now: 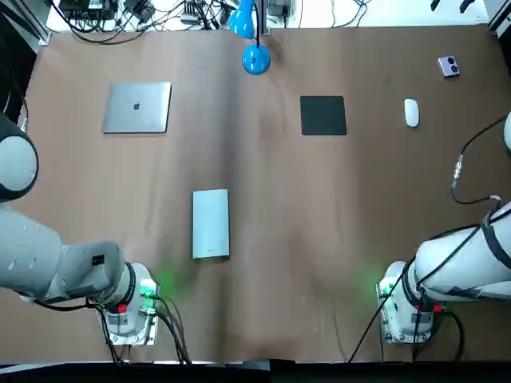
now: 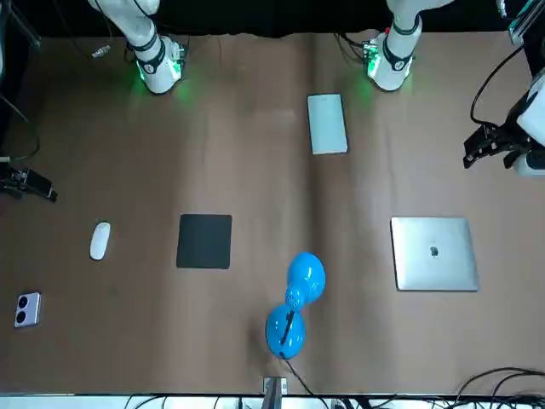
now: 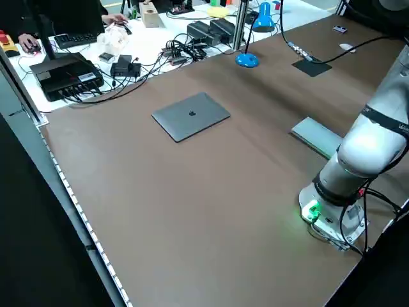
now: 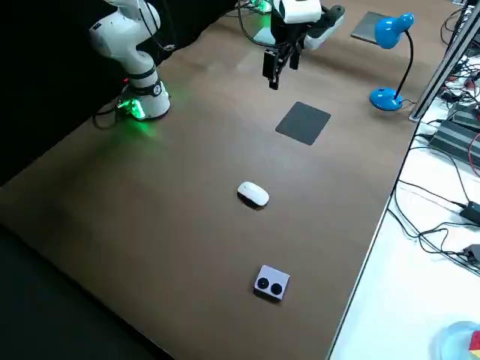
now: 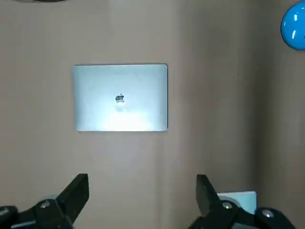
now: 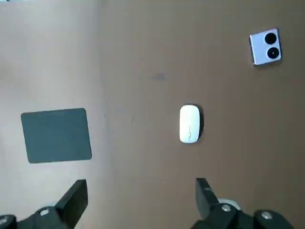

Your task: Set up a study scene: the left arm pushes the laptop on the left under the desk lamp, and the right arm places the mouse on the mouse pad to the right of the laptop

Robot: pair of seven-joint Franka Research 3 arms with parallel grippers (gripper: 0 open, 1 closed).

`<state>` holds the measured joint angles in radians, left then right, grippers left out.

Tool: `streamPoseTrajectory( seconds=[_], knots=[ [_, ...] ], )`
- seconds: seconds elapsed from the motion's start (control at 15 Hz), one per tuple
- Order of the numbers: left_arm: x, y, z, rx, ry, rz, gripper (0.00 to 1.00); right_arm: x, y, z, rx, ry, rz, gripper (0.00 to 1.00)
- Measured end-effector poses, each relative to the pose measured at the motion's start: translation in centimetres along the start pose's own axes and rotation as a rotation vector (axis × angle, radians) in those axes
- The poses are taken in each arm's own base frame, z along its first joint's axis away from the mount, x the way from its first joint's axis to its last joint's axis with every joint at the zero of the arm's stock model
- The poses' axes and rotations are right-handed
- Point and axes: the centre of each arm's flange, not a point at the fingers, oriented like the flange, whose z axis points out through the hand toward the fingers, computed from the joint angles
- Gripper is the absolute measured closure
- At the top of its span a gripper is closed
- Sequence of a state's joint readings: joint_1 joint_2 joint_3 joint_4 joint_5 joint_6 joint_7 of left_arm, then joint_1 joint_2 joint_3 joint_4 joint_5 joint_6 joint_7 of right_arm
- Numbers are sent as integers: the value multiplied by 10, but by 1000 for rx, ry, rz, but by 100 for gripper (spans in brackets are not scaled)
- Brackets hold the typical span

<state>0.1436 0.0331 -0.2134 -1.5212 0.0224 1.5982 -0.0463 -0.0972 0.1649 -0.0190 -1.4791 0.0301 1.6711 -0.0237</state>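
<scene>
Even overhead light falls on the brown table (image 1: 263, 199), bright, with only soft, short shadows. A pale sheen lies across the laptop (image 5: 120, 98) lid in the left wrist view. In the top view, green light spills at seven and five o'clock beside the left arm's base (image 1: 128, 315) and the right arm's base (image 1: 407, 311). A darker lengthwise band near the middle is perhaps a shadow. The right side view falls black at nine o'clock.
</scene>
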Motion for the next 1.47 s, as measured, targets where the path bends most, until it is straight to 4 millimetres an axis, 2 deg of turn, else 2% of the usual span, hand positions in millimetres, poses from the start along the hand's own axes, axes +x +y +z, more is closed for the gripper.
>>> streamPoseTrajectory(
  seconds=[0.13, 0.27, 0.4, 0.6, 0.73, 0.93, 1.13, 1.2, 1.27, 1.47],
  knots=[
    [0, -1, 2, 0, -3, -9, 0, 2, 2, -1, -1, 22, 3, 0],
    [2, -5, 8, 2, -14, -26, 0, 5, 7, 11, -1, 8, 12, 0],
    [7, -19, 22, 4, -33, -70, 0, 11, 11, 39, -1, -33, 19, 0],
    [21, -66, 55, -1, -60, -195, 0, 27, 17, 93, -2, -94, 27, 0],
    [28, -95, 80, -3, -85, -355, 0, 39, 29, 131, -3, -117, 44, 0],
    [43, -121, 127, 4, -104, -594, 0, 52, 52, 189, -4, -136, 77, 0],
    [57, -152, 183, 6, -83, -811, 0, 59, 59, 238, -7, -127, 85, 0],
    [61, -161, 201, 2, -72, -885, 0, 59, 59, 252, -7, -126, 86, 0],
    [67, -176, 235, 3, -53, -1019, 0, 54, 62, 281, -9, -131, 90, 0],
    [75, -197, 286, 4, -27, -1222, 0, 45, 72, 315, -10, -118, 54, 0]
  ],
)
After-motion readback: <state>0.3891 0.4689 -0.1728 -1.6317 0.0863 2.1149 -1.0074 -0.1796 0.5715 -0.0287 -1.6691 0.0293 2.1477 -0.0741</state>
